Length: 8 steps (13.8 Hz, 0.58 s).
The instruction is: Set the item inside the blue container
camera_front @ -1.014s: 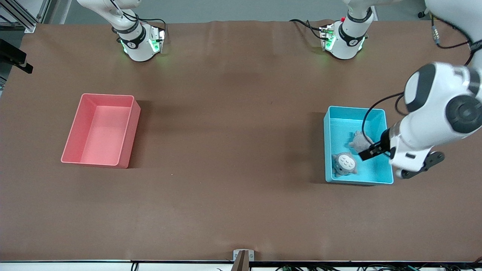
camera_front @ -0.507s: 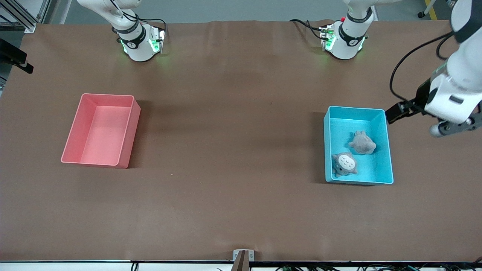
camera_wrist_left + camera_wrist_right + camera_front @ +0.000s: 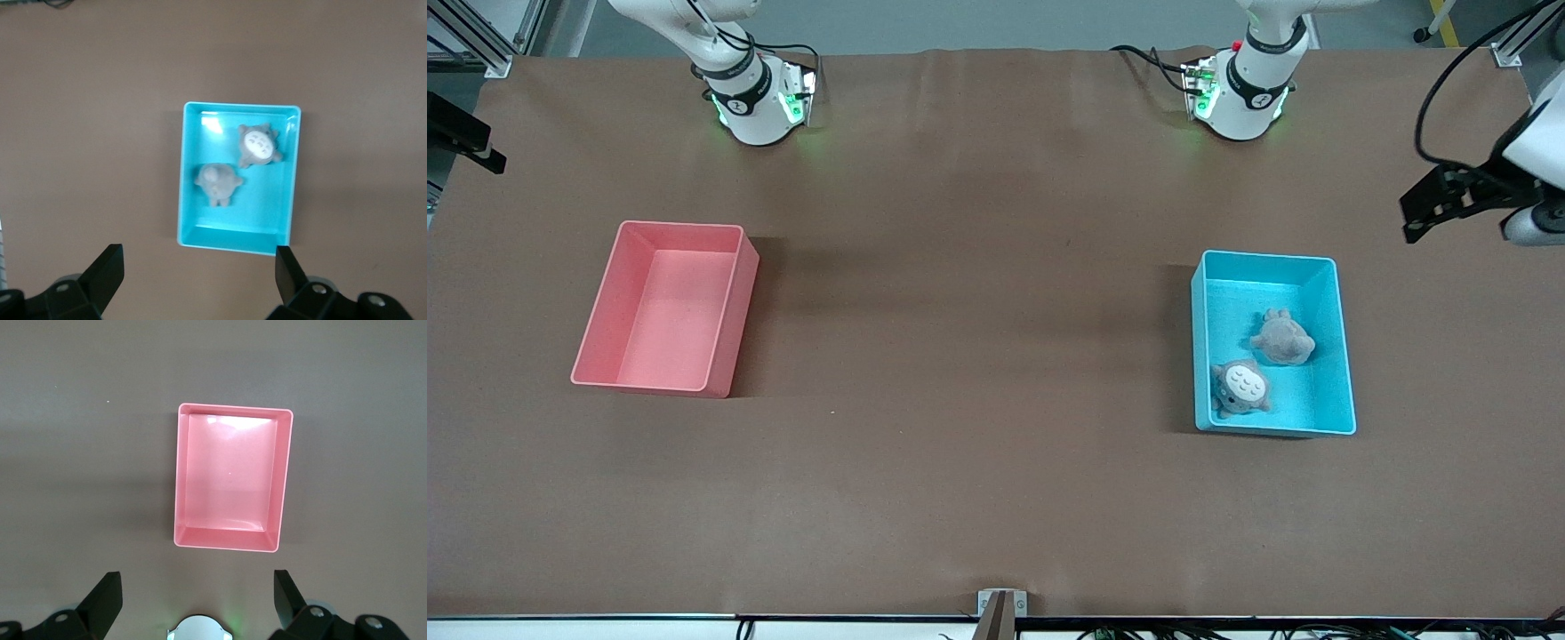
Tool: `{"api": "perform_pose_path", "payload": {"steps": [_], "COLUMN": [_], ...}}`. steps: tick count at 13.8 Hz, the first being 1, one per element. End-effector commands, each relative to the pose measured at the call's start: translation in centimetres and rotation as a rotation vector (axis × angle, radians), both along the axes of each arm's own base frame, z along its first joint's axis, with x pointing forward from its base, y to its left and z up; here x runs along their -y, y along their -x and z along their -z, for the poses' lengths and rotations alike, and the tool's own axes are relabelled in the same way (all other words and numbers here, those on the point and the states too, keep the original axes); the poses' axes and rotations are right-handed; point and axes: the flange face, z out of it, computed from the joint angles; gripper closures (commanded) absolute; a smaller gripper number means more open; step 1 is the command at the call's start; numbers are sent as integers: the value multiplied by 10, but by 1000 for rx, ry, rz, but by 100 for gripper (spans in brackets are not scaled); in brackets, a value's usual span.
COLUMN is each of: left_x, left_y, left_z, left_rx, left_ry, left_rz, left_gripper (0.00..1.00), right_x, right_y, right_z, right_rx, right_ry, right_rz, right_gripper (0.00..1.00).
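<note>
Left tool (image 3: 197,280) hangs released above the desk (image 3: 978,373); right tool (image 3: 197,600), also spread, waits over the pink bin (image 3: 230,477). We see two plushies (image 3: 1240,388) (image 3: 1281,339) in the blue container (image 3: 1325,418); no readable labels.

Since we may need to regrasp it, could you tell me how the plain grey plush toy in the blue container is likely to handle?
The grey plush toy looks soft and fuzzy, so it would probably squash under the jaws rather than resist. It seems light for its size. Its rounded, lumpy body lying in the blue container suggests it would flop, not roll.
</note>
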Motion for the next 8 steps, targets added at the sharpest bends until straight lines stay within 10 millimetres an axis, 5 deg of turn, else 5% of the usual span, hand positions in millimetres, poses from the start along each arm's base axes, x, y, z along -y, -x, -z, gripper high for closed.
{"api": "perform_pose_path", "payload": {"steps": [1,3,8], "left_x": [-12,-29,-28], "left_y": [31,39,54], "left_z": [5,10,6], "left_rx": [-41,-58,-53], "left_ry": [34,95,90], "left_rz": [39,3,7], "left_gripper": [0,0,0], "right_x": [0,0,0], "right_y": [4,4,4], "right_z": [-1,-1,4], "right_rx": [3,0,-13], "right_ry": [1,1,1], "right_rz": [-12,-12,-13], "right_gripper": [0,0,0]}}
